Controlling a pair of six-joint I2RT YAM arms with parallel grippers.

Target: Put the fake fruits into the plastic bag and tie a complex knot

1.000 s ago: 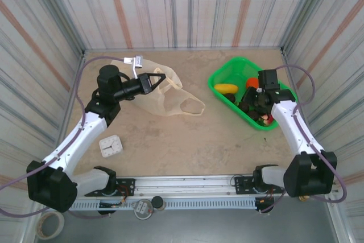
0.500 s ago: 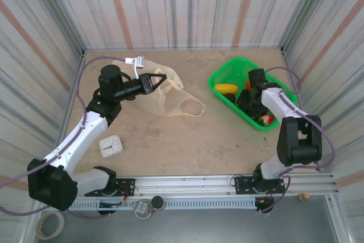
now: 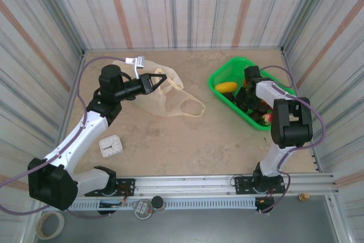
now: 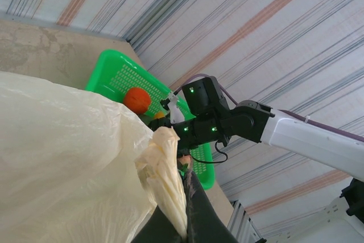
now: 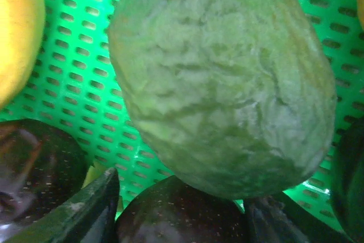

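The cream-yellow plastic bag (image 3: 173,99) lies slack on the table left of centre. My left gripper (image 3: 154,81) is shut on its bunched handle strip (image 4: 166,176), and the bag's body (image 4: 62,157) bulges beside the fingers. The fake fruits sit in the green basket (image 3: 227,72): a yellow one (image 3: 226,87), an orange one (image 4: 137,99) and dark ones. My right gripper (image 3: 247,92) is down inside the basket, open. A dark purple fruit (image 5: 176,211) lies between its fingers (image 5: 85,211), just under a big bumpy green fruit (image 5: 227,78). A yellow fruit (image 5: 17,27) is at the left.
A small white square device (image 3: 111,145) lies on the table near the left arm. A white camera (image 3: 135,61) sits on the left gripper's wrist. Striped walls close in on three sides. A tape roll (image 3: 50,225) lies below the rail at the front left.
The right arm has turned a little and its gripper has come down in the middle of the basket, lower among the fruits. The left arm and the bag have not moved.
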